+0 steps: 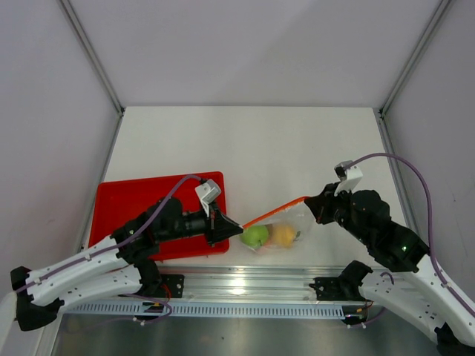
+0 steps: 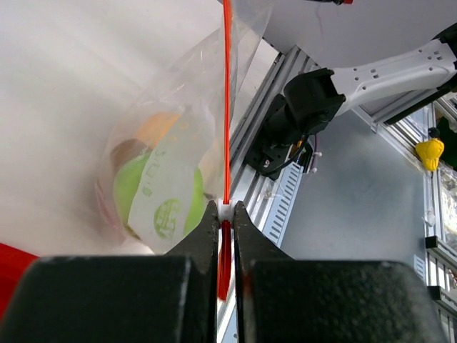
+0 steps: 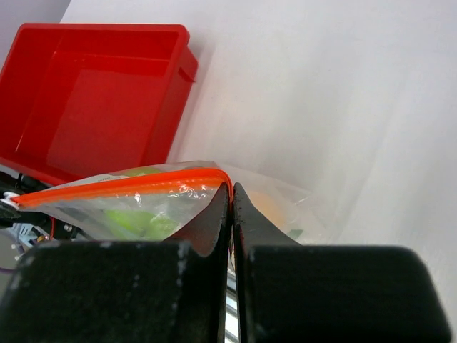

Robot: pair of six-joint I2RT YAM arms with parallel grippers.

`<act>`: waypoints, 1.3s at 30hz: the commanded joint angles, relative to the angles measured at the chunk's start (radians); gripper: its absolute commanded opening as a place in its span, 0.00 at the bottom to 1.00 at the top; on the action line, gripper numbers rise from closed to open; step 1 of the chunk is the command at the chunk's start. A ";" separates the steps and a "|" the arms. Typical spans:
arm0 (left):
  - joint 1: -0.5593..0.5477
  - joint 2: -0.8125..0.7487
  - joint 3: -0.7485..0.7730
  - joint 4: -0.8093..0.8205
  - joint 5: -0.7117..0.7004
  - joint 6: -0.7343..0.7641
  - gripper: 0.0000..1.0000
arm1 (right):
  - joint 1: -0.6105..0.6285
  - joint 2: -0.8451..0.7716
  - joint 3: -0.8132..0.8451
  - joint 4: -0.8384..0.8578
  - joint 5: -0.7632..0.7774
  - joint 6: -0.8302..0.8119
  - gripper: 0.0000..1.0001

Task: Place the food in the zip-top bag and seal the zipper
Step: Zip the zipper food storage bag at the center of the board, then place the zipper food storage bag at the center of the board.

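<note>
The clear zip-top bag (image 1: 286,226) hangs between my two grippers near the table's front edge. Its red-orange zipper (image 1: 274,211) runs taut from one gripper to the other. Inside show the green apple (image 1: 255,236) and the yellow-orange fruit (image 1: 282,235); the apple (image 2: 146,193) also shows in the left wrist view behind a white label. My left gripper (image 1: 236,228) is shut on the zipper's left end (image 2: 226,246), at its white slider. My right gripper (image 1: 318,205) is shut on the zipper's right end (image 3: 227,179). The peach and the brown fruit are not clearly visible.
The red rectangular tray (image 1: 126,204) lies at the left under my left arm and shows nothing inside in the right wrist view (image 3: 93,93). The aluminium rail (image 1: 245,285) with both arm bases runs along the near edge.
</note>
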 commanded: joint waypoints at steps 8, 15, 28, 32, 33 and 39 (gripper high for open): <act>0.003 -0.088 -0.049 -0.076 -0.027 -0.030 0.01 | -0.022 -0.025 0.042 -0.052 0.143 0.012 0.00; 0.003 -0.140 -0.088 -0.096 -0.044 -0.045 0.01 | -0.023 -0.024 0.044 -0.061 0.146 0.026 0.00; 0.002 -0.163 -0.074 -0.133 -0.125 -0.054 0.99 | -0.023 0.021 0.039 -0.020 0.113 0.049 0.00; 0.003 -0.228 -0.066 -0.194 -0.203 -0.064 1.00 | -0.037 0.093 0.048 0.012 0.134 0.059 0.00; 0.003 -0.260 -0.066 -0.204 -0.220 -0.067 0.99 | -0.043 0.111 0.053 0.029 0.139 0.059 0.00; 0.003 -0.375 -0.095 -0.250 -0.254 -0.103 1.00 | -0.182 0.292 0.065 0.154 0.058 0.043 0.00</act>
